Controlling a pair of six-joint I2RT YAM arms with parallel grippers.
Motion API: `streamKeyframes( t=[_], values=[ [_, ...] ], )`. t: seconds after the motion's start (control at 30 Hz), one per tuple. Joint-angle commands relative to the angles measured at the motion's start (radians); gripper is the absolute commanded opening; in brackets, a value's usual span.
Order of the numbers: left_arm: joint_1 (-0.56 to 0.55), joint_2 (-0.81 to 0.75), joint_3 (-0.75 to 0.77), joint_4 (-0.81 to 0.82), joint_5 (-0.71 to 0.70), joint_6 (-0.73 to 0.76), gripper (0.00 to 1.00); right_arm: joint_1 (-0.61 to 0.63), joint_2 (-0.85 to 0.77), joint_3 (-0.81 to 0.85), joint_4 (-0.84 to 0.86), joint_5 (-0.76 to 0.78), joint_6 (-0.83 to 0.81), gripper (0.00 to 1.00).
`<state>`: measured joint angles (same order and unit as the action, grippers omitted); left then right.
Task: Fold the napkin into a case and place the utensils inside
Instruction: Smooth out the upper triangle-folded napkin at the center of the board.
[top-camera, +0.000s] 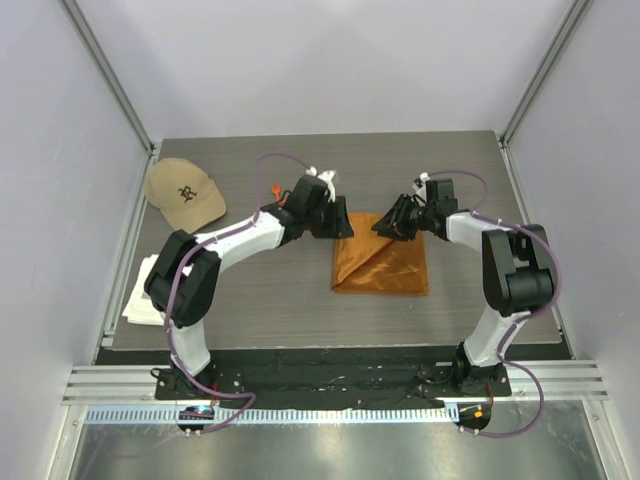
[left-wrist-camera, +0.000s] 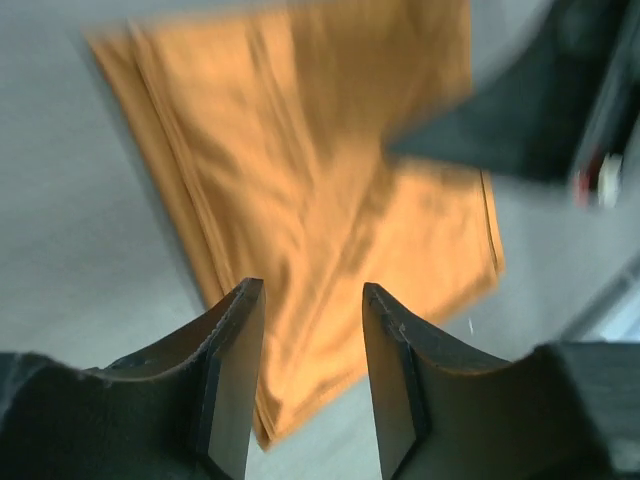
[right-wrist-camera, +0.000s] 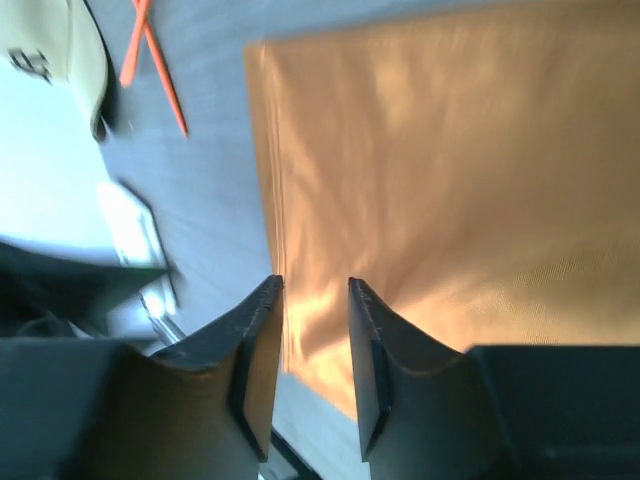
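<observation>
The rust-orange napkin (top-camera: 381, 266) lies folded flat at the middle of the table, its layered edges showing in the left wrist view (left-wrist-camera: 300, 170) and the right wrist view (right-wrist-camera: 450, 170). My left gripper (top-camera: 331, 222) hovers at its far left corner, open (left-wrist-camera: 310, 290), with nothing between its fingers. My right gripper (top-camera: 391, 226) hangs over the far edge, also open (right-wrist-camera: 312, 285) and holding nothing. Two thin orange utensils (right-wrist-camera: 150, 50) lie crossed on the table beside the cap; in the top view only a bit of orange (top-camera: 277, 190) shows behind the left arm.
A tan cap (top-camera: 185, 192) sits at the far left of the table. A white towel (top-camera: 141, 291) lies at the left edge, partly under the left arm. Metal frame posts stand at the back corners.
</observation>
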<state>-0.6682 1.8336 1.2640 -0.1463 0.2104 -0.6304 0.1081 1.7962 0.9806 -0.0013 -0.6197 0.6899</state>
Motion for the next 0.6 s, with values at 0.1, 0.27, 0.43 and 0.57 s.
streamKeyframes(
  t=[0.1,0.27,0.43,0.57],
  values=[
    [0.03,0.188,0.322,-0.206,-0.16,0.23,0.47,0.01,-0.156,-0.166,-0.103,0.063,-0.098,0.36],
    [0.048,0.292,0.469,-0.211,-0.144,0.278,0.36,0.015,-0.179,-0.267,-0.051,0.015,-0.107,0.25],
    [0.051,0.377,0.554,-0.233,-0.143,0.304,0.35,0.016,-0.184,-0.316,-0.063,0.032,-0.151,0.19],
    [0.051,0.423,0.595,-0.248,-0.128,0.296,0.35,0.015,-0.169,-0.33,-0.06,0.035,-0.158,0.16]
  ],
)
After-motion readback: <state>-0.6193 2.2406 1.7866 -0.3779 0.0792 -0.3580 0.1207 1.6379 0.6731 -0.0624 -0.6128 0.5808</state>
